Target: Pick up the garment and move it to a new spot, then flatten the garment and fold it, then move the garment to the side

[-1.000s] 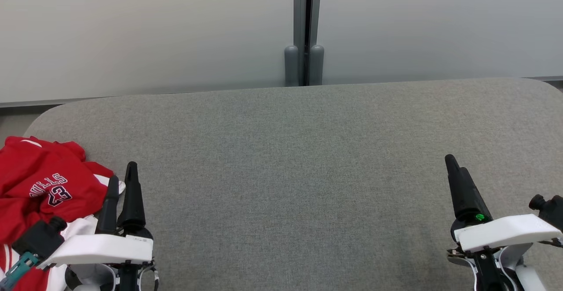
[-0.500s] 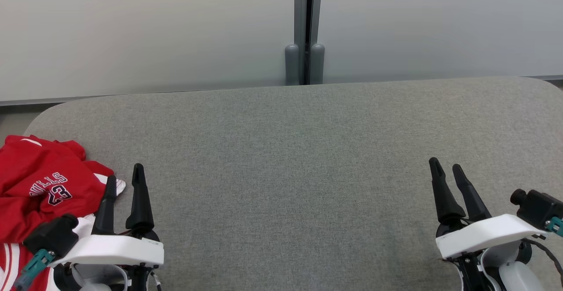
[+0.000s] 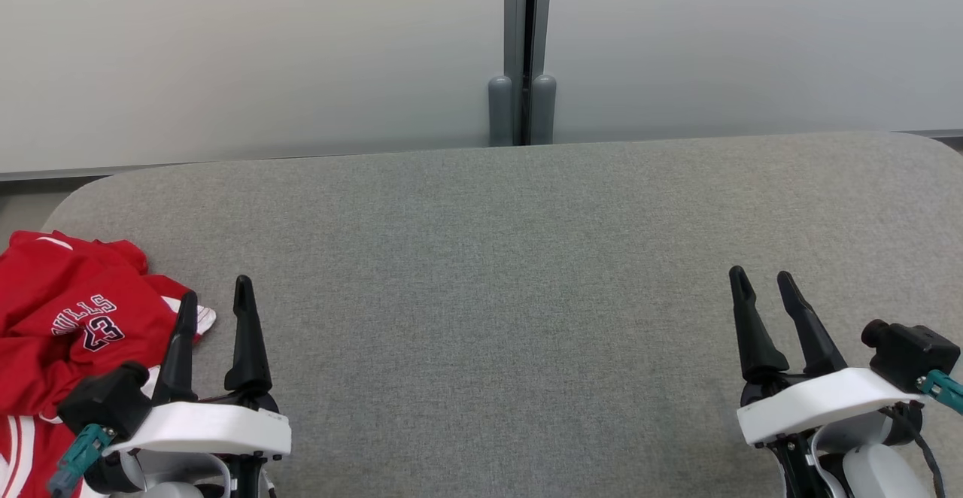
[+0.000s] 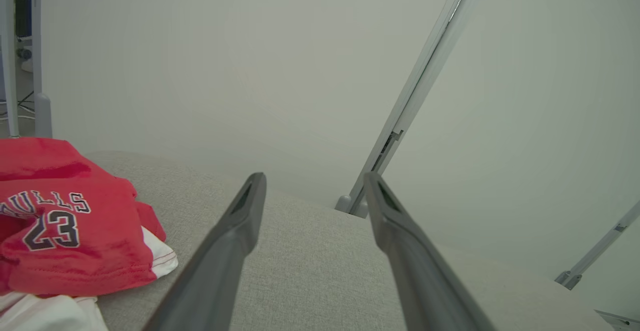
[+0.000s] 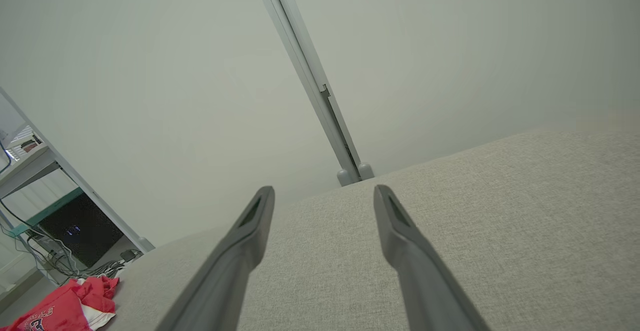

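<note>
The garment is a crumpled red jersey with white trim and the number 23, lying at the left end of the grey table. It also appears at the left of the left wrist view as the garment and small at the lower left of the right wrist view as the garment. My left gripper hovers open just right of the jersey's edge, nothing between its fingers. My right gripper is open and empty over the table's right part, far from the jersey.
A pale partition wall with a grey post runs behind the table's far edge. A shelf with cables stands beyond the table's left end. Bare grey cloth surface lies between the two grippers.
Both grippers have turned so their two fingers now stand side by side. The left one shifted slightly right and the right one slightly left. The jersey has not moved.
</note>
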Controlling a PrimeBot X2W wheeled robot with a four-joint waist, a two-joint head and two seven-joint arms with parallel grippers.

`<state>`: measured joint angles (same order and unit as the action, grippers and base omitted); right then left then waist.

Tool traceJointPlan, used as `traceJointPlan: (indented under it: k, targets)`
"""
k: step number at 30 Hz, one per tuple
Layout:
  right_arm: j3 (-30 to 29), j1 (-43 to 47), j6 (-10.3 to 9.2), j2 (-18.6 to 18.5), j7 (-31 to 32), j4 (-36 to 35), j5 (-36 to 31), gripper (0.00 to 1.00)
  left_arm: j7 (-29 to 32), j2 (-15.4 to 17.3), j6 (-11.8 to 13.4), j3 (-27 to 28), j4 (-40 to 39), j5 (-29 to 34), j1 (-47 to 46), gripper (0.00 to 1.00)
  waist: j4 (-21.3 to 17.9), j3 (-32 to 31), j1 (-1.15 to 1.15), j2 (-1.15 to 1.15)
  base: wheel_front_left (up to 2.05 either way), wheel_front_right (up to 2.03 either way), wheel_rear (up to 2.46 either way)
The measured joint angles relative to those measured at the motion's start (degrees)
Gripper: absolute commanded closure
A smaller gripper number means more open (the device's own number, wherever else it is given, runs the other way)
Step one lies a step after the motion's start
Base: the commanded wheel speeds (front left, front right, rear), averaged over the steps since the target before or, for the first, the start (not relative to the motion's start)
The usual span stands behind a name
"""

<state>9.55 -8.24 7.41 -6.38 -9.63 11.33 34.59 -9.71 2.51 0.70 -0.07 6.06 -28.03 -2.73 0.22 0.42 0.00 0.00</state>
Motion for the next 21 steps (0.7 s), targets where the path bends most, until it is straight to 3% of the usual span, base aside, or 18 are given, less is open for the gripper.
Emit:
traceJointPlan:
  k: [21]
  targets:
    - [-0.6, -0.3, 0.00, 0.7, -2.6, 1.5, -11.0, 0.00, -2.7, 0.1, 0.9, -0.8, -0.1, 9.1, 0.2, 0.00, 0.4, -0.2, 0.00, 0.00, 0.00, 0.00, 0.00]
